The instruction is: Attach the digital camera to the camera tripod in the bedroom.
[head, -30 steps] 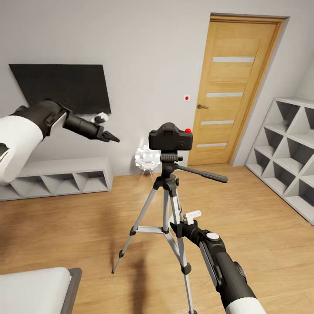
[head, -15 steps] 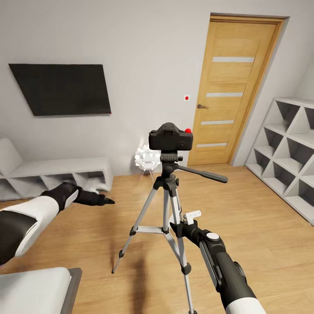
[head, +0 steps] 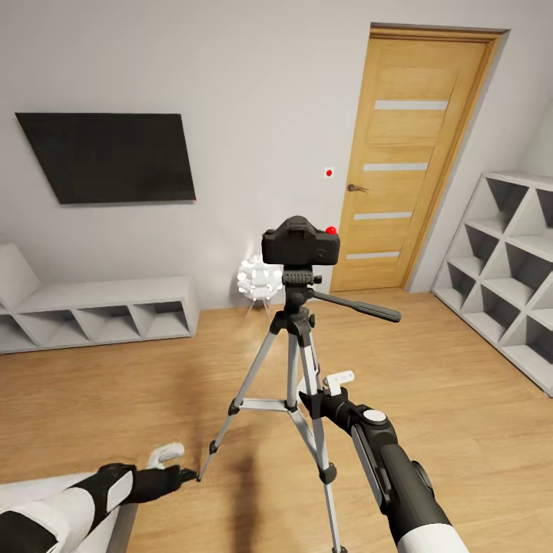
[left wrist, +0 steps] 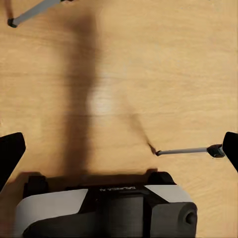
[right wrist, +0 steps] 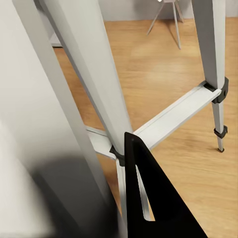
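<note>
The camera (head: 300,241) sits upright on top of the tripod (head: 296,361) head, red button at its top right corner, mid-room in front of the wooden door (head: 411,157). It looks seated on the mount with nothing holding it, so the attach step reads as done or nearly so; whether it is locked on cannot be told from here.

What changed: the left arm. One second ago it was raised high by the TV (head: 107,157), half a second ago it was at mid height over the floor, now the left gripper (head: 175,475) is low, near the tripod's front-left foot, apart from it. In the left wrist view the left gripper's fingertips (left wrist: 11,153) stand wide at the frame edges, spread open over bare plank floor (head: 115,399) with nothing between them. So the left arm has let go and is pulling back to rest.

The right gripper (head: 311,399) has not moved across the three head pictures; it sits against a tripod leg partway down. In the right wrist view one dark finger (right wrist: 148,198) lies right by the silver legs and cross brace, but whether it is clenched on the leg or just beside it cannot be told.

Camera and tripod have not shifted. Likely remaining: free the right arm without nudging the stand.
</note>
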### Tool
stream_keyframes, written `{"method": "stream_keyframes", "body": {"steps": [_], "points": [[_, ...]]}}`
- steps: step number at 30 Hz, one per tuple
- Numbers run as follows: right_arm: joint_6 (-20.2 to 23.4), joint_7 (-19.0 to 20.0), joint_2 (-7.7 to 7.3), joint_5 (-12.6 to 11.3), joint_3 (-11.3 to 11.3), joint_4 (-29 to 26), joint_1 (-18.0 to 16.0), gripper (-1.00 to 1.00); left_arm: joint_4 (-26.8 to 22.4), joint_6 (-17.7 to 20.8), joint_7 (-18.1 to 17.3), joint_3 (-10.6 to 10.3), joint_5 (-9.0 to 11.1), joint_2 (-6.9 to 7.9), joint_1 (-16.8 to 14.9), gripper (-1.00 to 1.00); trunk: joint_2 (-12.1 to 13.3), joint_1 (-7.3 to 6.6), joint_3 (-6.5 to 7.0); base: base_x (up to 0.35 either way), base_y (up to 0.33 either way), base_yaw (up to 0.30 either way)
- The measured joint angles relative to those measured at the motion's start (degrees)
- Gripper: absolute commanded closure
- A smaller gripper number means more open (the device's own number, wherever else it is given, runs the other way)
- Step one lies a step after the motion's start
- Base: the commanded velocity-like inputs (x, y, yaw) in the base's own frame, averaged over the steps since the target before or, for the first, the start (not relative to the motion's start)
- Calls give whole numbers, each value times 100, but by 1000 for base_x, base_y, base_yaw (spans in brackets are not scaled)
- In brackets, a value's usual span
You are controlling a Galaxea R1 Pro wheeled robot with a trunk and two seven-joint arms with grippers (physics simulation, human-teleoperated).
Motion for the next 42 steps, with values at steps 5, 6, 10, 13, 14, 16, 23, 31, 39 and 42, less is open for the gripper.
{"method": "stream_keyframes", "body": {"steps": [5,6,10,13,14,16,23,31,39,42], "points": [[0,1,0,2,-1,0,0,100,-1,-89,960,15,269,-279,679,-100,0,0,0,0,0,0],[-2,4,0,4,-1,0,0,100,-1,-144,1104,8,291,-346,840,-100,0,0,-1,0,0,0],[-3,7,3,9,5,-1,0,100,-2,-409,1285,16,326,-520,1324,-100,-1,0,0,0,0,0],[-6,2,10,8,10,3,0,100,-1,-793,1347,6,335,-689,1806,-100,0,0,-1,0,0,0],[-3,2,12,5,13,4,1,100,-2,-874,1353,13,340,-722,1904,-100,0,0,-1,0,0,0],[-3,1,14,8,15,4,1,100,-2,-1076,1371,14,346,-793,2128,-100,0,0,0,0,0,0],[4,-1,10,-6,14,3,1,100,5,-1241,2001,29,481,-867,2402,-100,-1,1,0,0,0,0],[19,-5,8,-18,14,-3,-1,100,6,-1304,3387,35,1496,-949,2535,-100,-1,0,0,0,0,0],[17,-5,3,-21,14,-5,0,100,-1,-1357,3519,28,1658,-935,2635,-100,-1,0,0,0,0,0],[18,-7,-2,-33,13,-6,0,100,-6,-1360,3525,21,1653,-933,2643,-100,-1,0,1,0,0,0]]}}
